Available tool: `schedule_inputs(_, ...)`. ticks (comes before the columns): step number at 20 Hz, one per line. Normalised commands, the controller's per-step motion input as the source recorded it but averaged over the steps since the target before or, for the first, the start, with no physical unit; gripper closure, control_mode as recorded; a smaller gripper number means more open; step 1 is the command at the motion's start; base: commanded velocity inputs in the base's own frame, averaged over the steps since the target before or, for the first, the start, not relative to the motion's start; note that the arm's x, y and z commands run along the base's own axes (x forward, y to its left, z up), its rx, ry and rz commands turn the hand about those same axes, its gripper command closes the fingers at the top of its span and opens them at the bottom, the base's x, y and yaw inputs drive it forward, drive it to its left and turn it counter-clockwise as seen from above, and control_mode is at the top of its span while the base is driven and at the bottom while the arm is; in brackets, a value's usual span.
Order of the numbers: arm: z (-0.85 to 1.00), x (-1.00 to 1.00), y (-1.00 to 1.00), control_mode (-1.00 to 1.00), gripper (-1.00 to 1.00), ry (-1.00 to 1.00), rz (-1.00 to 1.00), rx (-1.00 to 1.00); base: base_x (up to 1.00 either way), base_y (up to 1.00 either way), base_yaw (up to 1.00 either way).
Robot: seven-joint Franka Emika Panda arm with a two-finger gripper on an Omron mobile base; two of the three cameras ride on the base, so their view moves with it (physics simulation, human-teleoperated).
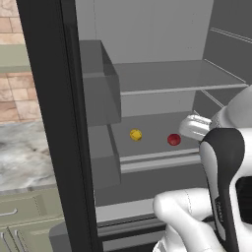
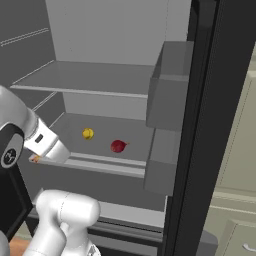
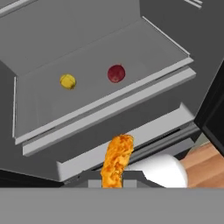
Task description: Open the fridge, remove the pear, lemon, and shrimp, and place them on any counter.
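In the left base view the lemon and pear sit on the open fridge shelf, pear at 3 o'clock of the lemon; both look firm, round, prone to roll, best pinched across the middle. In the right base view the arm hides the pincer; an orange speck, likely the shrimp, shows at the shelf's front edge. In the hand view the pincer pinches the thin, light shrimp at its lower end, its tips cut off at 6 o'clock.
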Motion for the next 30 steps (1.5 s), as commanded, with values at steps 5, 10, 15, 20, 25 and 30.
schedule_inputs(5,0.0,0.0,0.0,-1.0,1.0,0.0,0.0,0.0,0.0,0.0,0.0)
schedule_inputs(10,0.0,0.0,0.0,-1.0,1.0,0.0,0.0,0.0,0.0,0.0,0.0)
schedule_inputs(15,0.0,0.0,0.0,1.0,1.0,0.0,0.0,0.0,-0.26,0.0,0.0)
schedule_inputs(20,0.0,0.0,0.0,1.0,1.0,0.0,0.0,0.0,-0.89,0.08,0.0)
schedule_inputs(25,0.0,0.0,0.0,1.0,1.0,0.0,0.0,0.0,-0.94,0.23,0.02)
schedule_inputs(30,0.0,0.0,0.0,1.0,1.0,0.0,0.0,0.0,-0.53,0.5,0.09)
